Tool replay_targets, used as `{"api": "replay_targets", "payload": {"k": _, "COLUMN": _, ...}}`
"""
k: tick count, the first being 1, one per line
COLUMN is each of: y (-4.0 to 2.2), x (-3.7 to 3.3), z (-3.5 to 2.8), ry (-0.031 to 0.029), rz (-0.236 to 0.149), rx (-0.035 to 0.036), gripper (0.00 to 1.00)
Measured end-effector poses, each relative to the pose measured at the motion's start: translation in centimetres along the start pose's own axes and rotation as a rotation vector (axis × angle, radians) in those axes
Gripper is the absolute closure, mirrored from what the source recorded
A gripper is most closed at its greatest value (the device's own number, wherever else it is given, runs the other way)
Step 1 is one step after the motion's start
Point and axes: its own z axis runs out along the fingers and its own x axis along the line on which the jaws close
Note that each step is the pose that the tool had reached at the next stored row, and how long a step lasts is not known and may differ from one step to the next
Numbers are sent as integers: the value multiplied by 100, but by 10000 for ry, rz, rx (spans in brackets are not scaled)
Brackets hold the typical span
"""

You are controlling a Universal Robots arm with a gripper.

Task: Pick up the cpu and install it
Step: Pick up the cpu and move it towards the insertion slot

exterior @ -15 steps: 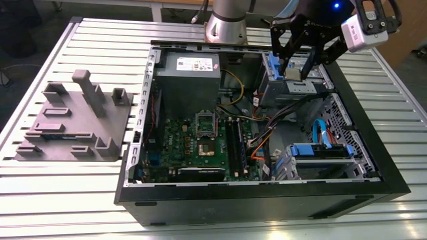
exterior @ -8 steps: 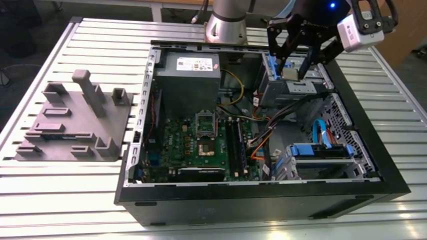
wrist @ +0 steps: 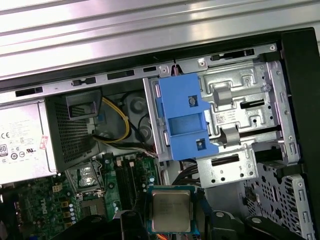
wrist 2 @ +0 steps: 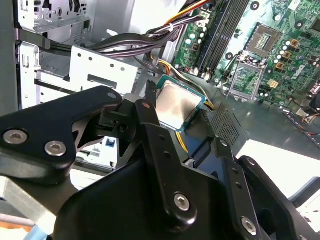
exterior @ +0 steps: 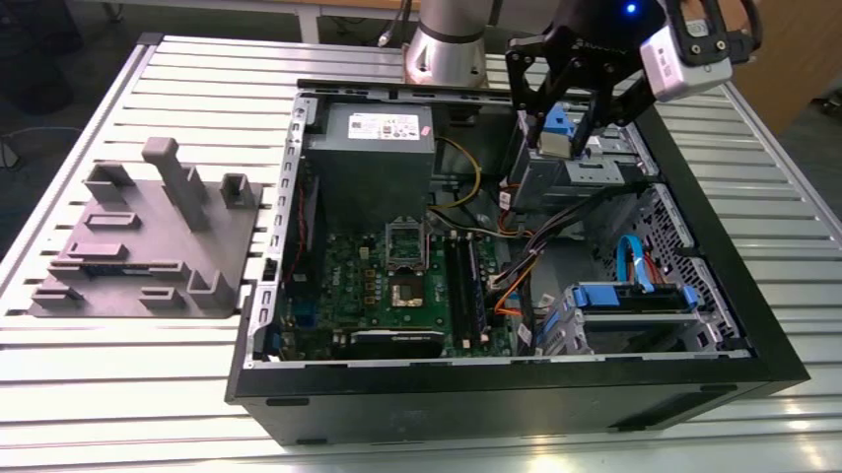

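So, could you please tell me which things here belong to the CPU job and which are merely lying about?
Job: the cpu, held in the gripper; the motherboard socket.
Lying about: power supply; blue drive bracket; memory sticks; grey moulded tray.

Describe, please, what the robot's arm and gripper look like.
The arm is a silver-grey cylinder. The gripper is matte black, built of flat angular link plates joined by silver hex-socket screws. A pale grey camera block with a looped black cable sits beside it, near a small blue light.
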Motion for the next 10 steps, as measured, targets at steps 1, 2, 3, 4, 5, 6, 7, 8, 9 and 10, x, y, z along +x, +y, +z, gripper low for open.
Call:
{"api": "replay_targets", "payload": {"k": 1, "y": -1, "x": 2, "z": 0, "ry": 0, "rz": 1, "rx": 0, "gripper": 53}}
{"api": "replay_targets", "payload": {"k": 2, "y": -1, "x": 4, "z": 0, "ry": 0, "rz": 0, "rx": 0, "gripper": 53}}
{"api": "replay_targets", "payload": {"k": 3, "y": -1, "x": 4, "z": 0, "ry": 0, "rz": 0, "rx": 0, "gripper": 53}}
{"api": "replay_targets", "payload": {"k": 4, "y": -1, "x": 6, "z": 0, "ry": 0, "rz": 0, "rx": 0, "gripper": 53}}
{"api": "replay_targets", "payload": {"k": 5, "y": -1, "x": 7, "z": 0, "ry": 0, "rz": 0, "rx": -1, "gripper": 53}}
{"api": "replay_targets", "payload": {"k": 6, "y": -2, "x": 8, "z": 0, "ry": 0, "rz": 0, "rx": 0, "gripper": 53}}
{"api": "replay_targets", "payload": {"k": 7, "y": -2, "x": 9, "z": 0, "ry": 0, "rz": 0, "rx": 0, "gripper": 53}}
{"api": "replay_targets", "payload": {"k": 8, "y": -2, "x": 10, "z": 0, "ry": 0, "rz": 0, "rx": 0, "gripper": 53}}
{"api": "replay_targets", "payload": {"k": 9, "y": -2, "x": 11, "z": 0, "ry": 0, "rz": 0, "rx": 0, "gripper": 53}}
{"api": "replay_targets", "payload": {"k": 10, "y": -3, "x": 12, "z": 0, "ry": 0, "rz": 0, "rx": 0, "gripper": 53}}
